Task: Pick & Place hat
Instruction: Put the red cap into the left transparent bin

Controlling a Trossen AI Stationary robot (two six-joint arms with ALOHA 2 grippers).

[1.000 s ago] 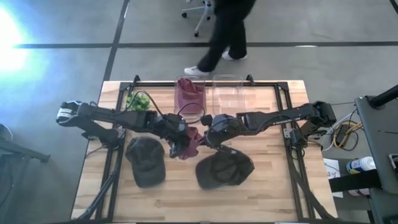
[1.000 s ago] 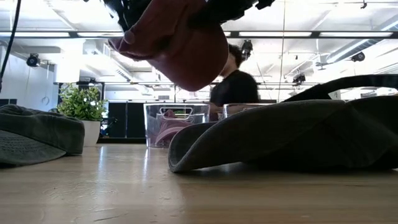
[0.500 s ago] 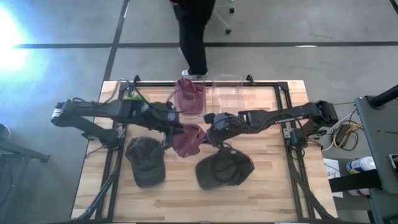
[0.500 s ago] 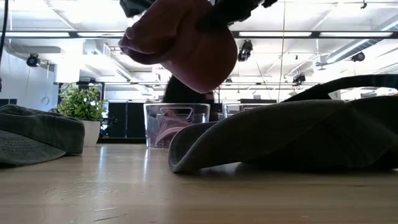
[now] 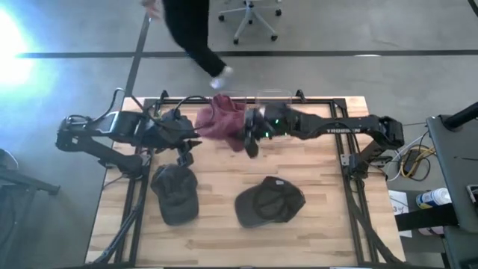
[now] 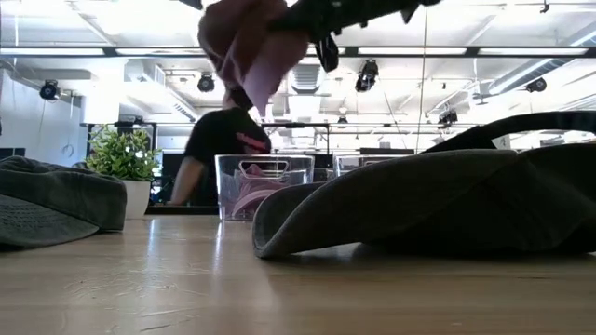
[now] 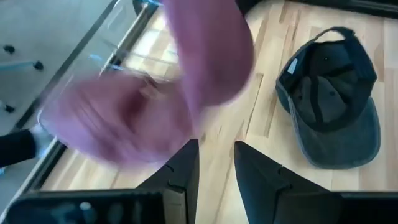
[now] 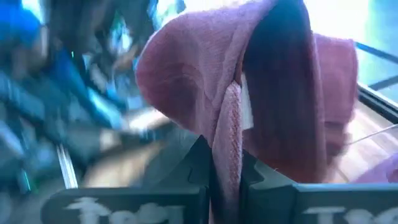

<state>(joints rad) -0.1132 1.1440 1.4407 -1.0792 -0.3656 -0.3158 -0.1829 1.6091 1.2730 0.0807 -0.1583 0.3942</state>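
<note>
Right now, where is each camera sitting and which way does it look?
High view: above the table, looking straight down; both arms show.
Low view: at tabletop height, looking level across; the dark cap fills it.
Left wrist view: on the left arm, past its left pincer.
Right wrist view: on the right arm; its right pincer pinches the pink hat.
All four share the pink hat.

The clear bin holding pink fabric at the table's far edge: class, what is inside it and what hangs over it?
Inside the clear bin lies pink fabric. Above it the right pincer holds a maroon hat, which covers the bin's inside in the high view.
</note>
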